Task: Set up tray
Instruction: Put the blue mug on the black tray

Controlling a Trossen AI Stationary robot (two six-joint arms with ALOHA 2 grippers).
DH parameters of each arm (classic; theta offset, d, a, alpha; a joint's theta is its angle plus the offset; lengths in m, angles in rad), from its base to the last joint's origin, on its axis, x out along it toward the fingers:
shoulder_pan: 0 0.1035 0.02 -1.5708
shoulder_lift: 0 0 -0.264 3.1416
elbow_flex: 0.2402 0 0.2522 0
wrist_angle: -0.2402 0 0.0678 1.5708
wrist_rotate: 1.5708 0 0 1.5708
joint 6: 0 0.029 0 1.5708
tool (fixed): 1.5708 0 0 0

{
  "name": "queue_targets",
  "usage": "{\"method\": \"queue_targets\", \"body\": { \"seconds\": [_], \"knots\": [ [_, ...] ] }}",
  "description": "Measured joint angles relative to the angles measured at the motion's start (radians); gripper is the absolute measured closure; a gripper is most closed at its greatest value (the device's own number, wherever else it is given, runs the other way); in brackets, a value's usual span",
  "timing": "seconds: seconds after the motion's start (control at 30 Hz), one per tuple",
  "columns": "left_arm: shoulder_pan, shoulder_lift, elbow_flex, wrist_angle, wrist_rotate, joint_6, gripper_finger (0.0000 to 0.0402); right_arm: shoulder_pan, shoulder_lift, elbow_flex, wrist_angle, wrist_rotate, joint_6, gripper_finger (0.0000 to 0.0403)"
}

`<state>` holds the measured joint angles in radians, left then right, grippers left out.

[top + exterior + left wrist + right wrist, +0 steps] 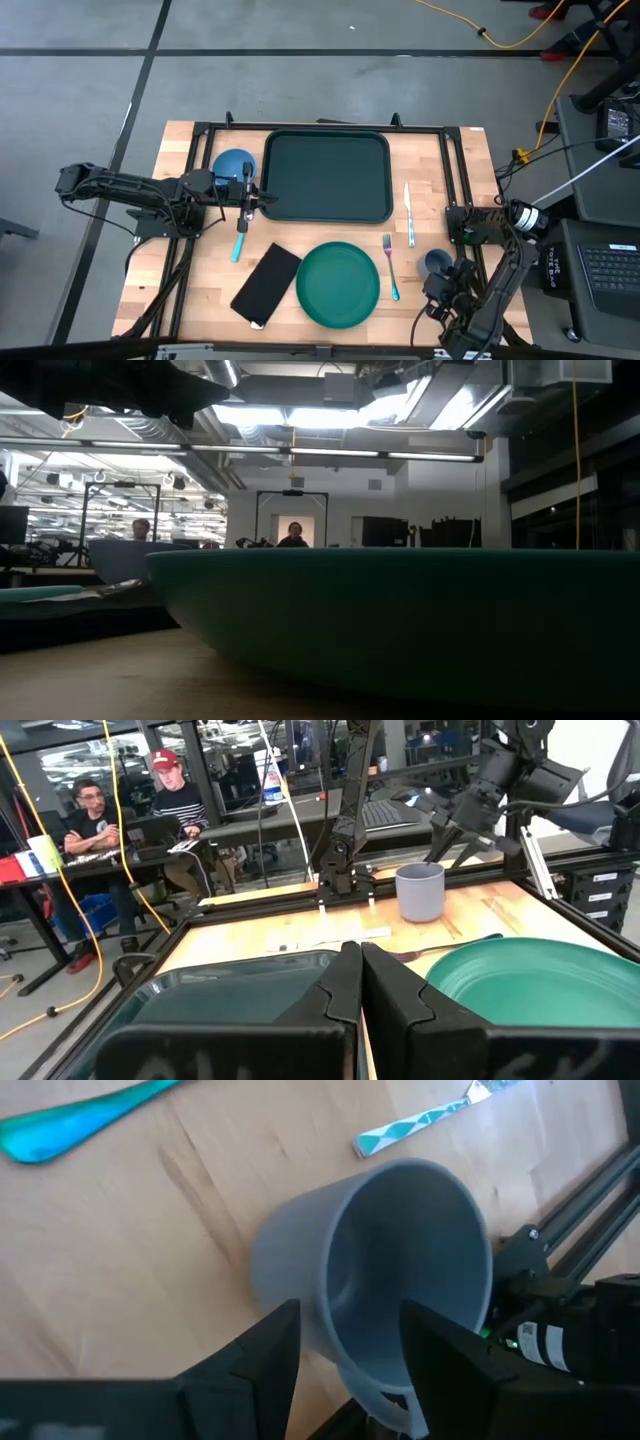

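The dark green tray (327, 176) lies flat at the table's far middle. A grey cup (437, 263) stands upright near the right edge, and the right wrist view shows it too (390, 1260). My right gripper (350, 1325) hangs over the cup, open and slanting down. One finger (265, 1350) is outside the cup's wall and the other (440, 1350) is over its mouth; I see no touch. My left gripper (360, 982) is shut and level by the tray's left rim (262, 200), holding nothing.
A round green plate (338, 284) lies at the near middle, with a flat black rectangle (266, 284) to its left. A fork (390, 265) and a knife (408, 213) lie between plate and cup. A blue bowl (233, 165) and a teal-handled spoon (238, 245) are left of the tray.
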<state>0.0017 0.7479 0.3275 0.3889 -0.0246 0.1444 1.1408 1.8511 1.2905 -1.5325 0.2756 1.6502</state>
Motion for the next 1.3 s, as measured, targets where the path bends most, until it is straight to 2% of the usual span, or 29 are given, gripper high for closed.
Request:
{"method": "queue_targets", "body": {
  "seconds": [0.47, 0.8, 0.93, 1.23, 1.3],
  "knots": [
    [0.0, 0.0, 0.0, -0.005, 0.0, 0.0, 0.04, 0.0, -0.015, -0.001, 0.111, -0.05, -0.001, 0.0227],
    [0.0, 0.0, 0.0, -0.004, 0.0, 0.0, 0.04, -0.006, -0.016, -0.001, 0.108, -0.052, -0.001, 0.0233],
    [0.0, 0.0, 0.0, -0.004, 0.0, 0.001, 0.04, -0.006, -0.016, -0.001, 0.111, -0.052, -0.001, 0.0265],
    [0.0, 0.0, 0.0, -0.004, -0.001, 0.001, 0.04, -0.006, -0.016, -0.001, 0.144, -0.069, -0.002, 0.0386],
    [0.0, 0.0, 0.0, -0.004, -0.001, 0.0, 0.04, -0.006, -0.016, -0.001, 0.171, -0.068, -0.002, 0.0391]
  ]
}}
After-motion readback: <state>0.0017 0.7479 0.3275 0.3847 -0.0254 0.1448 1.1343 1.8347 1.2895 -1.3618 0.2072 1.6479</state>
